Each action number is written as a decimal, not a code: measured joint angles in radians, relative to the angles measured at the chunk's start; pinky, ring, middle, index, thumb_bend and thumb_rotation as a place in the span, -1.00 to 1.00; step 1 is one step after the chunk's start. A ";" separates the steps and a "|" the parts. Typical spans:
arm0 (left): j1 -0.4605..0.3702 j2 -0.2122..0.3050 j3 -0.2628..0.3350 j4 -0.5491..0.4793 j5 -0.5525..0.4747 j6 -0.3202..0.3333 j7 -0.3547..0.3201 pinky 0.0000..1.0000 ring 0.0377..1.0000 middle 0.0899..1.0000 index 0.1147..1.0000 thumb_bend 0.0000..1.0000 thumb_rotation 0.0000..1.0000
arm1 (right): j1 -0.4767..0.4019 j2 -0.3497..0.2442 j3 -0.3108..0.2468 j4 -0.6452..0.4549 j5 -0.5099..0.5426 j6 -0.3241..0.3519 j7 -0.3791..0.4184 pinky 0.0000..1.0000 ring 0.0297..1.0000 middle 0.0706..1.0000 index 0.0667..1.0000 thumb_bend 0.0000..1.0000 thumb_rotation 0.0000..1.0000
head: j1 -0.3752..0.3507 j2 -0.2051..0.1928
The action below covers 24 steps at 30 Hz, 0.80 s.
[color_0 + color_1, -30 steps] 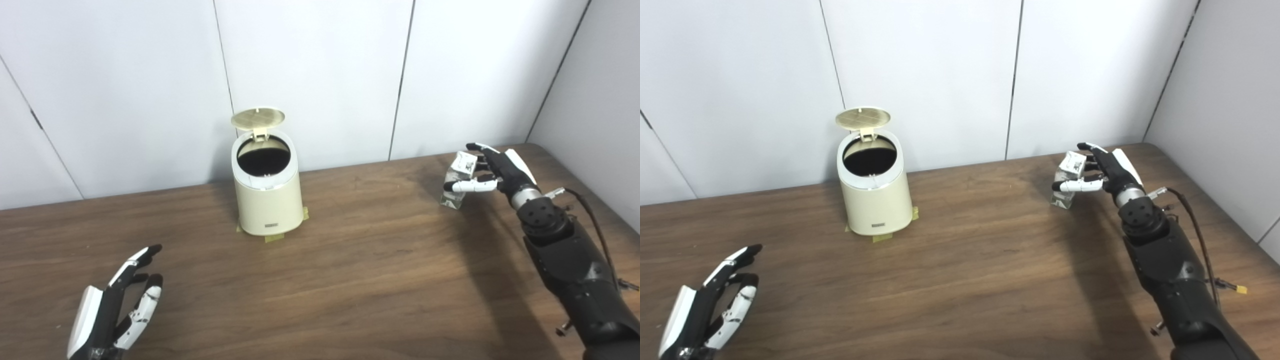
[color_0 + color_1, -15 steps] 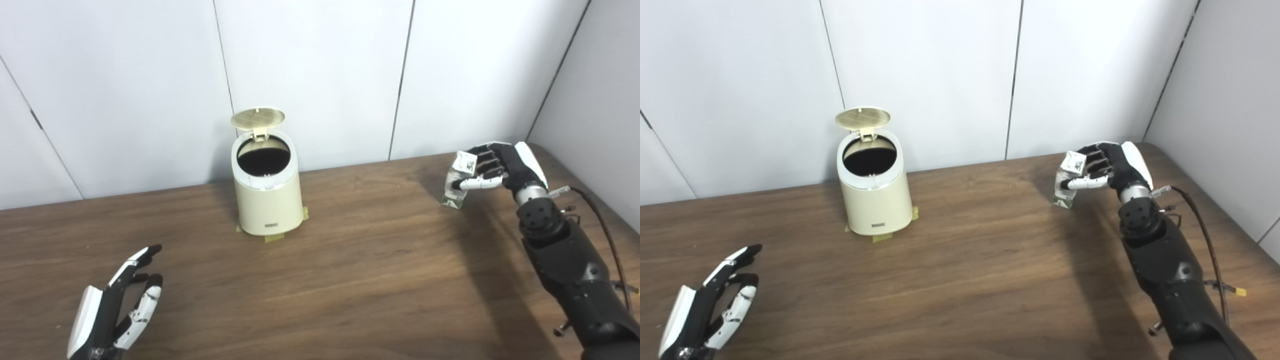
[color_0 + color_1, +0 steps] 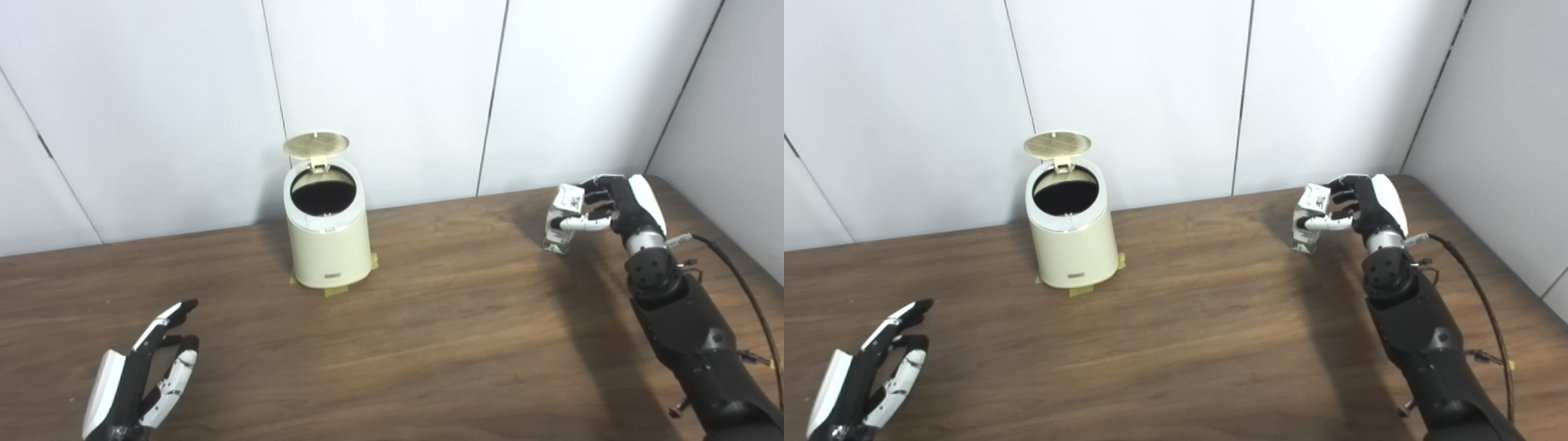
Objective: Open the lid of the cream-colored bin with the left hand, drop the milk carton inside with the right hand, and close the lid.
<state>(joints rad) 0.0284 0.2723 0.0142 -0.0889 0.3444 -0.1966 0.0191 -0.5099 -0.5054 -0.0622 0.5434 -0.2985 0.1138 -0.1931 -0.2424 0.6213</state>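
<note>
1. Cream-coloured plastic is catching the eye at centre left of the frame: the bin (image 3: 327, 245) is standing on the brown wooden table (image 3: 429, 343), its round lid (image 3: 316, 144) tipped up at the back and its dark mouth showing.
2. Standing upright at the right side of the frame, well apart from the bin, the milk carton (image 3: 560, 223) is resting on the table.
3. Curling around the carton's top half, the right hand (image 3: 603, 208) is closing on it, thumb across the near face and fingers behind; the carton's base looks to be touching the wood, so it appears gripped but not yet lifted.
4. Lying at the lower left of the frame, the left hand (image 3: 141, 380) is hovering over the table with fingers spread, holding nothing.
5. Doing this step well probably means firming the grip before lifting straight up, since the carton looks light and easily tipped, then carrying it leftward high enough to clear the bin's rim before releasing above the opening.
</note>
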 measured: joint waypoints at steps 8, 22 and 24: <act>0.000 0.000 0.000 0.000 0.002 0.000 0.000 0.55 0.71 0.72 0.67 -0.38 0.58 | 0.007 0.000 -0.003 0.002 -0.004 -0.012 -0.013 0.00 0.17 0.16 -0.11 0.03 -0.76 | -0.002 0.000; -0.002 0.000 0.000 0.002 0.003 -0.004 0.001 0.55 0.71 0.72 0.67 -0.38 0.59 | 0.024 0.000 0.001 -0.014 -0.016 -0.094 -0.030 -0.13 -0.04 -0.04 -0.21 0.04 -0.99 | -0.003 -0.003; -0.002 0.000 0.000 0.002 0.003 -0.004 0.001 0.54 0.71 0.72 0.67 -0.38 0.59 | 0.027 0.002 -0.002 -0.037 -0.015 -0.100 -0.030 -0.16 -0.07 -0.05 -0.22 0.03 -1.00 | -0.005 -0.006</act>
<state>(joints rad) 0.0267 0.2723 0.0141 -0.0872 0.3477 -0.2009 0.0199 -0.4830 -0.5038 -0.0639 0.5063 -0.3139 0.0141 -0.2232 -0.2470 0.6151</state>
